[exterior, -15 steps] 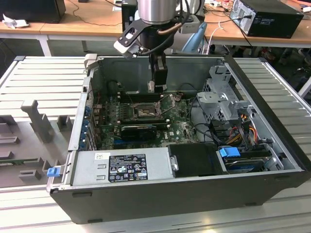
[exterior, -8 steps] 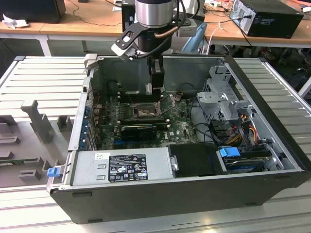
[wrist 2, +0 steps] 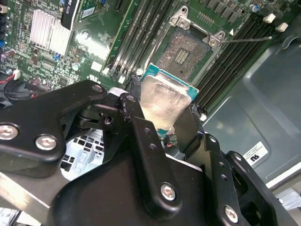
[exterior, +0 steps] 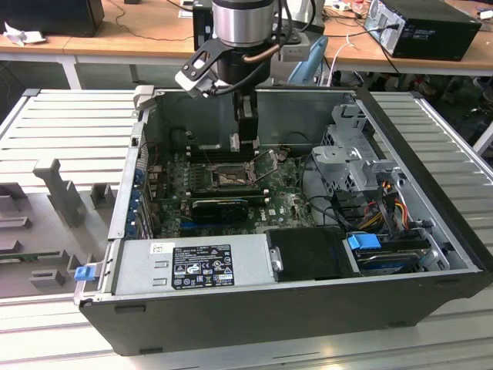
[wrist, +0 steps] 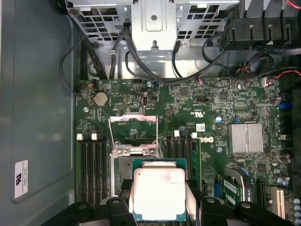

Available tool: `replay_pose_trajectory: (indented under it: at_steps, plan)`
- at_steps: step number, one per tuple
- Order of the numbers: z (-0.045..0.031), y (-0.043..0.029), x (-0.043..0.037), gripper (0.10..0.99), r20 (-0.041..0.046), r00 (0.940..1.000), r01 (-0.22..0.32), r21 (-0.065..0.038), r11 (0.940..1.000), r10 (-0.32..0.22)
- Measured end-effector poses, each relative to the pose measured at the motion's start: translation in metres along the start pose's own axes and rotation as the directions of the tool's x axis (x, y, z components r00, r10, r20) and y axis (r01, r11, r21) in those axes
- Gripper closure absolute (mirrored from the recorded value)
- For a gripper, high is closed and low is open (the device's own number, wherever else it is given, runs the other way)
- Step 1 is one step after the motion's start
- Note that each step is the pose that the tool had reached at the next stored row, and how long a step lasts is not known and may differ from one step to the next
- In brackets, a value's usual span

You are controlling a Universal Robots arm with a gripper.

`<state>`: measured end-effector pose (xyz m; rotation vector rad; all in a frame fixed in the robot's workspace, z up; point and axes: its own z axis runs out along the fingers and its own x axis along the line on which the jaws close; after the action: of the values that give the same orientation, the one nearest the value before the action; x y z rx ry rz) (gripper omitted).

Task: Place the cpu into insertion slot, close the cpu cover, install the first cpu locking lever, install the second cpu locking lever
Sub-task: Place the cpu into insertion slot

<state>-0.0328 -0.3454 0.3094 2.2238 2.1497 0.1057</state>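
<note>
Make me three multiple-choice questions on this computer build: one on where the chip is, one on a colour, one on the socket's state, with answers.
1. Where is the cpu?
A held in the gripper above the green board
B seated in its slot
C lying outside the computer

2. What colour is the edge around the cpu's metal face?
A red
B yellow
C green

3. The insertion slot is:
A shut under its cover
B open, pins bare
C filled by the chip

Answers:
1 A: the fingers clamp it in both wrist views.
2 C: a green border frames the pale face.
3 B: the brownish pin field shows uncovered.
</note>
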Motion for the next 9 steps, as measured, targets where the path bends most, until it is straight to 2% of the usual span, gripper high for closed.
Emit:
replay_pose_trajectory:
  at_steps: [9]
  plan:
    - [0.0023, -0.0005, -0.0001, 0.557, 0.0009, 1.0000, -0.009, 0.004, 1.0000, 0.009]
